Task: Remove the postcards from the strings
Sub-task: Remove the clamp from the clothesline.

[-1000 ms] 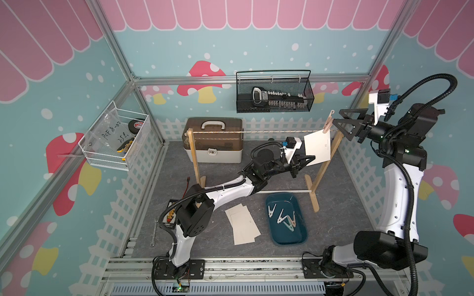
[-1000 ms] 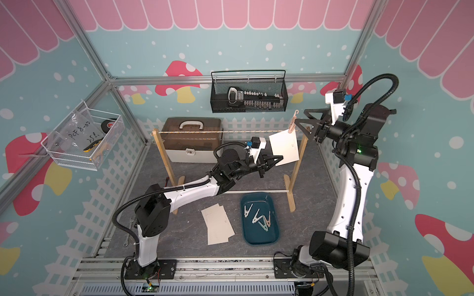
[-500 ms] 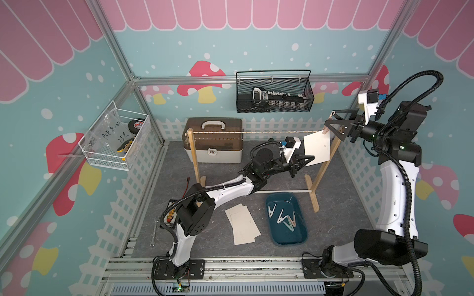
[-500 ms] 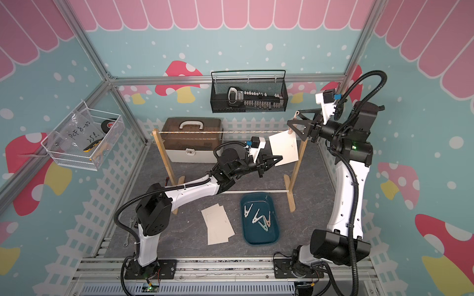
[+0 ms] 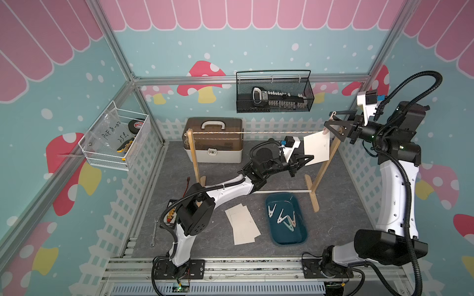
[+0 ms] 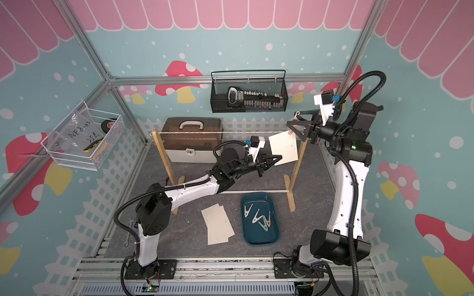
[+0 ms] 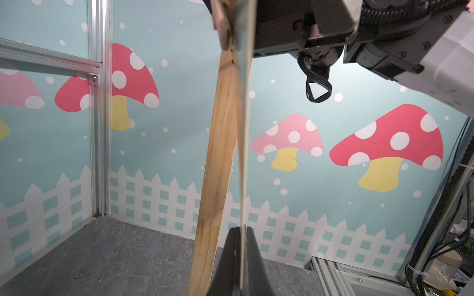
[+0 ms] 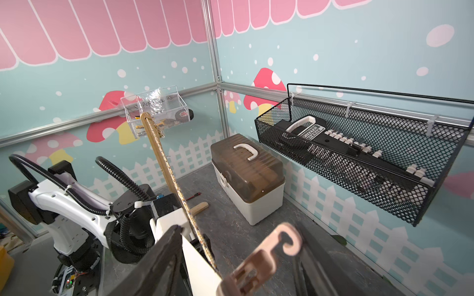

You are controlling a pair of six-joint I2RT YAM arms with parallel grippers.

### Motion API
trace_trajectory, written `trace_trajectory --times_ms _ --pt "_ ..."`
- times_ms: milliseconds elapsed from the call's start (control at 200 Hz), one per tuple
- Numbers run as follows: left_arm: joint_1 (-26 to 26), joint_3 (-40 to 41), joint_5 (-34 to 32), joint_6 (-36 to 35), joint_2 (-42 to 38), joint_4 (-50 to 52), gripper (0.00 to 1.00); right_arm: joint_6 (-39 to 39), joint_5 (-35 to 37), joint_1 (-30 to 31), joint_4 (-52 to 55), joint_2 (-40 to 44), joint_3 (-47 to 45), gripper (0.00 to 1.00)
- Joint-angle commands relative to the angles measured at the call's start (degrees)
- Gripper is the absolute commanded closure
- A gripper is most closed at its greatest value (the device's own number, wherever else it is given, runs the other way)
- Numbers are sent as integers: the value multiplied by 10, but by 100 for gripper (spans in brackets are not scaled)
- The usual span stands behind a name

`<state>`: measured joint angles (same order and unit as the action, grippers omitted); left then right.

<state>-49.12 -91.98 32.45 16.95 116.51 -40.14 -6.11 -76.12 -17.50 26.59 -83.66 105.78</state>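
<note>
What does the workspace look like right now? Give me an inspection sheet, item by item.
Surface: grey mat, flat.
Job's things: hanging postcard pinned to the string by a pink clothespin beside the upright nearest the right arm; stacked postcards on the mat.
Clutter: loose clothespins in a teal tray; toolbox behind the stand.
Hands: left hand shut on the hanging postcard's lower corner; right hand open, jaws around the pink clothespin.
Cables: black hose loops over the right arm, clear of the string.
Surroundings: black mesh basket and white wire basket on the walls.
</note>
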Motion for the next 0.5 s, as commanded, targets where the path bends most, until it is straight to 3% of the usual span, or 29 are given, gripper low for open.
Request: trace_trajectory --times_ms 0,495 --pt "3 -19 5 5 7 -3 100 3 -48 5 -14 9 -6 39" --pt "16 -28 7 39 10 0 100 23 -61 -2 -15 20 -26 48"
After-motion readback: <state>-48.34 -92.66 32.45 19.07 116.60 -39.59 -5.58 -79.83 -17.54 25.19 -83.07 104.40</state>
